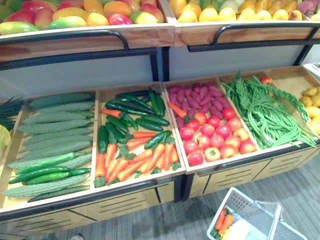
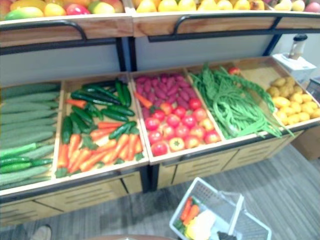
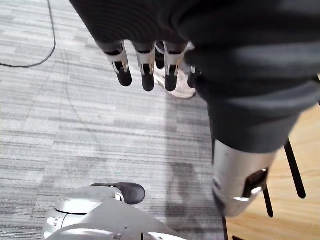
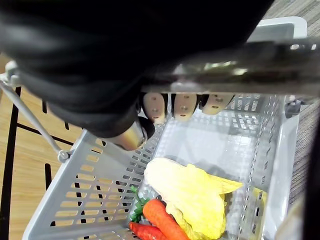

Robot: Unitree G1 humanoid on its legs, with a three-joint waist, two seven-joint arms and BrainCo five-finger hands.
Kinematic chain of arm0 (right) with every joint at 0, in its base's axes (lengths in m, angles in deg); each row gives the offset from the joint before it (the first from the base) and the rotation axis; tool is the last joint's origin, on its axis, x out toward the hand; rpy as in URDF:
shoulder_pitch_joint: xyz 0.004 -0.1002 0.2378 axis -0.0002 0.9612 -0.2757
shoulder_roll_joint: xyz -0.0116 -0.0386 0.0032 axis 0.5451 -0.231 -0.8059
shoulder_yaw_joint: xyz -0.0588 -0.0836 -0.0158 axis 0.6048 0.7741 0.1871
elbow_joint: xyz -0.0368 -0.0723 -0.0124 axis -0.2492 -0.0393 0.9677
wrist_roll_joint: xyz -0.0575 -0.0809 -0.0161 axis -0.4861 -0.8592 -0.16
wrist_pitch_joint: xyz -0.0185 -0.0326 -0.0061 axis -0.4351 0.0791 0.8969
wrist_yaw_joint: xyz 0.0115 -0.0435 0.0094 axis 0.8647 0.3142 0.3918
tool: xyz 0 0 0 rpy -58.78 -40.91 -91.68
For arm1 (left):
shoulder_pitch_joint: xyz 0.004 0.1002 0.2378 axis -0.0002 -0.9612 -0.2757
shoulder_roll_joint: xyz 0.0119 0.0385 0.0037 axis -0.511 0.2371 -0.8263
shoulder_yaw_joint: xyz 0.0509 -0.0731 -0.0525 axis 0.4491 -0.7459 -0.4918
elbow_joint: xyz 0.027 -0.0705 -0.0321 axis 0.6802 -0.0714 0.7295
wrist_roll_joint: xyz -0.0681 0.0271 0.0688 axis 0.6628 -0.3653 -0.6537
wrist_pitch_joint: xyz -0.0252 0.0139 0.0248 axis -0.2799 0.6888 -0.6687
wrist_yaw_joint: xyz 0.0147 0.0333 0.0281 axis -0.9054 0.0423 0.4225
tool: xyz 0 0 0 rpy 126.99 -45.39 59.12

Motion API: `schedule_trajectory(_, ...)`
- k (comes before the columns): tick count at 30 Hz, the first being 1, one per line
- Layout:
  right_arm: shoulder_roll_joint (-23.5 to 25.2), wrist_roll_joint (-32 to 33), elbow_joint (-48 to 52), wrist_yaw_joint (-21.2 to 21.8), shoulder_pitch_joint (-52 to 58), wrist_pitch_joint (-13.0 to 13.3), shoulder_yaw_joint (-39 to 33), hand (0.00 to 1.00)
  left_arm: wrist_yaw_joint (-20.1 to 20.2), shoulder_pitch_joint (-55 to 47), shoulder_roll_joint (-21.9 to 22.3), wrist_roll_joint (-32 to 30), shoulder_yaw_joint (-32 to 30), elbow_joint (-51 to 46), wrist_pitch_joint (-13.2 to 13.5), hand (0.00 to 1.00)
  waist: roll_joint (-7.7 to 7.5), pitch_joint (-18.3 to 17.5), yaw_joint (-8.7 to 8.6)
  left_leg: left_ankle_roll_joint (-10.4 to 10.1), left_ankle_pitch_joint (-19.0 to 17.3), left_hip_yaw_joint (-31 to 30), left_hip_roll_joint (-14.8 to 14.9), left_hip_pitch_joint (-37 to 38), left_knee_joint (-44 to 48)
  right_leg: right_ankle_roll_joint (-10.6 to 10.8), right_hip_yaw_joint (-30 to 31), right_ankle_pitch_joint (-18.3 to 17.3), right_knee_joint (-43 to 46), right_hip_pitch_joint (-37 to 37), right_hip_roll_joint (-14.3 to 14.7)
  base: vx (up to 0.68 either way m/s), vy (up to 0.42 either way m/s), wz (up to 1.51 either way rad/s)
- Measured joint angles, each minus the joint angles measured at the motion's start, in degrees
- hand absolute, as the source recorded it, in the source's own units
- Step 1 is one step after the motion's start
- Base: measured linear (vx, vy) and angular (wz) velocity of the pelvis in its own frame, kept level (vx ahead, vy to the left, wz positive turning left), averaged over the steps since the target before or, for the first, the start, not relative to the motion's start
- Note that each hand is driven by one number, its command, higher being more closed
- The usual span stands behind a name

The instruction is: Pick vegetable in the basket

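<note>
Grey basket (image 4: 90,190) cropped, carrots (image 4: 162,220), maybe cabbage (image 4: 190,195)

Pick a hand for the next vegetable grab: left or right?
Left. The left hand hangs over the carpet, fingers straight, holding nothing. The right hand is curled round the handle of the basket, so it is busy.

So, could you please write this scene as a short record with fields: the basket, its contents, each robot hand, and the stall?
basket: grey plastic, low in front of the stall
contents: carrots and a yellow leafy vegetable
right robot hand: fingers curled round the basket handle
left robot hand: fingers straight, holding nothing, above the carpet
stall bins: cucumbers, tomatoes, long green beans, among others
</note>
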Motion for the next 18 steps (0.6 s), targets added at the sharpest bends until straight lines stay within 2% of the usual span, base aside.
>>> schedule_trajectory(5, -0.6, 0.0, 0.0, 0.9, -0.4, -0.2, 0.5, 1.00, 1.7, 0.1, -0.9, -0.2, 4.9, 0.8, 0.3, 0.00, 0.53, 0.5, -0.15, -0.2, -0.7, 1.3, 0.3, 0.6, 0.6, 0.1, 1.2, 0.0, 0.0, 0.0, 0.3, -0.02, -0.015, -0.14)
schedule_trajectory(7, -0.8, 0.0, 0.0, 1.0, -0.7, -0.3, 0.5, 1.00, 2.1, 0.6, -1.2, -0.2, 6.2, 0.8, 0.3, 0.00, 0.51, 1.9, -0.08, 0.0, -3.7, 1.4, 1.0, -0.5, 6.0, 0.5, 2.2, -1.1, 2.8, -0.2, 0.1, 0.00, 0.014, -0.15)
schedule_trajectory(8, -1.1, 0.0, 0.0, 1.1, -1.3, -0.4, 0.5, 1.00, 2.3, 1.2, -1.6, -0.4, 8.3, 0.8, 0.3, 0.00, 0.78, 3.0, -0.21, 0.3, -7.8, 1.2, 2.2, -2.8, 13.5, 1.0, 2.6, -4.0, 8.8, -2.1, -0.4, -0.03, 0.040, -0.12)
schedule_trajectory(11, -1.1, 0.0, 0.5, 1.9, -1.8, -0.1, 0.4, 1.00, 2.4, 2.5, -2.2, -0.4, 10.2, 0.9, 0.3, 0.00, 0.46, 4.6, -0.69, 1.0, -10.8, 2.0, 2.8, -4.4, 19.1, 1.4, 4.3, -4.9, 13.8, -4.4, -1.0, -0.05, 0.079, -0.25)
schedule_trajectory(12, -0.6, 0.0, 1.6, 2.3, -2.2, 0.2, 0.4, 1.00, 2.3, 3.5, -2.9, -0.4, 11.1, 1.1, 0.4, 0.00, -0.19, 5.3, -0.80, 1.6, -11.5, 4.3, 2.8, -4.8, 20.4, 1.3, 7.0, -4.3, 15.5, -6.6, -1.1, -0.14, 0.136, -0.90)
schedule_trajectory(14, -0.2, 0.0, 2.8, 2.3, -3.1, 0.3, 1.4, 1.00, 2.4, 4.2, -4.0, -0.4, 13.2, 2.5, 0.4, 0.00, -0.20, 5.8, -0.74, 2.1, -12.7, 8.2, 4.0, -5.5, 21.2, 0.8, 10.6, 0.2, 15.7, -9.9, 0.1, -0.21, 0.146, -1.23)
schedule_trajectory(15, 0.1, 0.1, 3.6, 2.4, -3.6, 0.3, 2.3, 1.00, 2.4, 4.8, -4.6, -0.4, 13.9, 2.5, 0.4, 0.00, -0.06, 6.1, -0.77, 2.7, -13.0, 12.2, 5.0, -5.4, 21.0, 1.1, 12.1, 6.8, 12.3, -11.2, 1.6, -0.27, 0.187, -1.46)
schedule_trajectory(16, 0.0, 0.1, 4.2, 2.7, -3.8, 0.3, 2.8, 1.00, 2.4, 4.7, -4.4, -0.4, 14.2, 2.6, 0.4, 0.00, 1.24, 6.3, -0.86, 3.7, -12.4, 15.5, 6.4, -5.4, 20.6, 1.1, 12.5, 13.6, 7.1, -11.1, 3.0, -0.30, 0.215, -1.70)
schedule_trajectory(17, 0.5, 0.1, 5.4, 2.7, -4.3, 0.4, 3.2, 1.00, 2.5, 4.9, -4.7, -0.6, 14.2, 2.0, 0.7, 0.00, 1.70, 8.1, -1.15, 4.3, -12.0, 18.9, 7.6, -4.9, 20.6, -1.2, 8.2, 10.3, 12.6, -12.1, 2.8, -0.19, 0.130, -1.26)
schedule_trajectory(18, 0.5, 0.1, 5.8, 2.7, -4.5, 0.3, 3.2, 1.00, 2.5, 5.0, -4.9, -1.0, 14.2, 1.5, 0.9, 0.00, 1.45, 8.7, -1.43, 4.7, -11.6, 20.5, 7.6, -4.5, 19.9, -3.5, 5.6, 5.9, 18.3, -13.1, 2.0, -0.18, 0.140, -1.19)
